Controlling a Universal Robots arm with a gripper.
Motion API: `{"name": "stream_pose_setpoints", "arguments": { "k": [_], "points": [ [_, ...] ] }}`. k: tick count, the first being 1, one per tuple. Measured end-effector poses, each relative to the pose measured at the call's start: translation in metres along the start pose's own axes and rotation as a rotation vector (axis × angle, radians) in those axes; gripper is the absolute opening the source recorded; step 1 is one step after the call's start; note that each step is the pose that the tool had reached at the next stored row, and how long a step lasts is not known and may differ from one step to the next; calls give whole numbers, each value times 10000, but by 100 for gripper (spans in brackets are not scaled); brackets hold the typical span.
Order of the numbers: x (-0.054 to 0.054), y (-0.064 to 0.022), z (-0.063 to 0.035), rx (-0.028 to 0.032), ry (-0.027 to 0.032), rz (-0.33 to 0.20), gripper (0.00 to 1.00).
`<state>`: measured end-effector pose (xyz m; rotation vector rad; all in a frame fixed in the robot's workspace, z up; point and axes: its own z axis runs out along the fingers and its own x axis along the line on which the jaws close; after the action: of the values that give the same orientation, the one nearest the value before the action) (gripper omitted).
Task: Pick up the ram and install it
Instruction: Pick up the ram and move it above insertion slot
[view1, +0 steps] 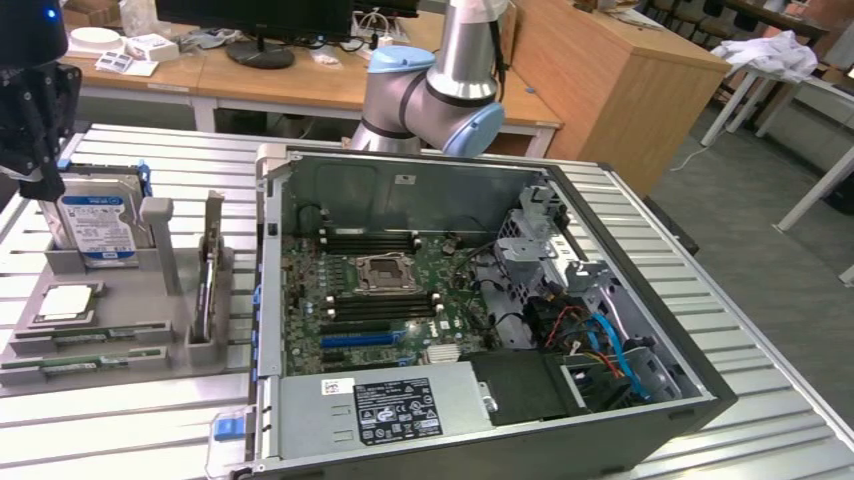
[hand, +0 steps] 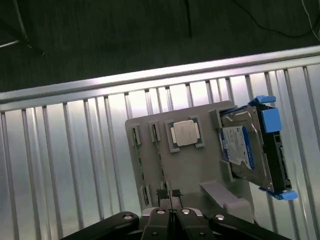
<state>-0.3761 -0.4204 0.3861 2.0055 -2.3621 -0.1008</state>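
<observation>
Black metal fingers (hand: 168, 202), bases cut off, pressed together holding nothing, over grey plastic tray (hand: 200, 170). Two long green ram sticks (view1: 94, 334) lie flat in its slots, chips indistinct.

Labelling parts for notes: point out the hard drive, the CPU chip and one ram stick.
hard drive (view1: 96, 228), exterior view, its blue label
CPU chip (hand: 185, 133), wrist view, middle of silver top
ram stick (view1: 100, 334), exterior view, middle of the board

Ram sticks (view1: 96, 333) in holder (view1: 140, 300), exterior view's left of case (view1: 400, 185).
</observation>
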Motion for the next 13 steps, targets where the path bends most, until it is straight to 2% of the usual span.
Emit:
{"name": "stream_pose_setpoints", "arguments": {
  "k": [3,5,9,10,12,13],
  "points": [
    [0,0,4,11,108,-463,11],
    [0,-1,6,21,156,-724,11],
    [0,0,5,28,166,-761,11],
    [-2,1,6,108,154,-761,11],
    [0,1,6,457,112,-791,11],
    [0,1,6,610,94,-816,11]
  ]
}}
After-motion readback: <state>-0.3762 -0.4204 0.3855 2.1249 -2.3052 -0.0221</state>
